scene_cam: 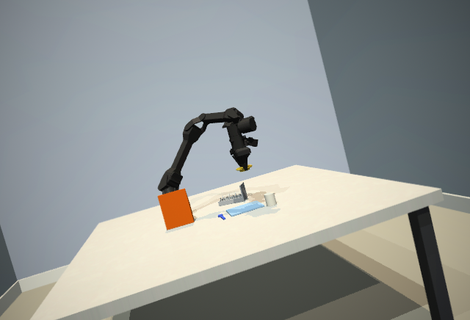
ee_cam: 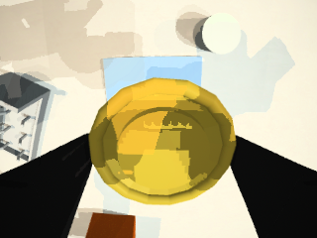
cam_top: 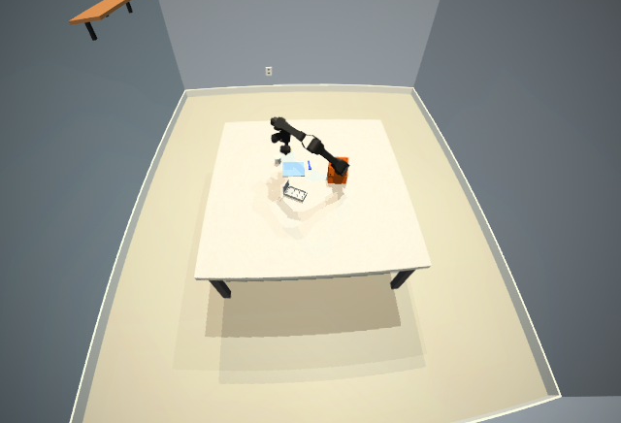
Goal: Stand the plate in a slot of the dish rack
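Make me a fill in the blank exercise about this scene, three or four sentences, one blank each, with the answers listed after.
1. The tool is shut on a plate whose colour is ____.
2. In the exterior view the plate hangs ____ the table, not resting on it.
3. The arm's base stands on top of a box coloured ____.
4. The white cup stands beside a flat mat coloured light ____.

Missing words: yellow; above; orange; blue
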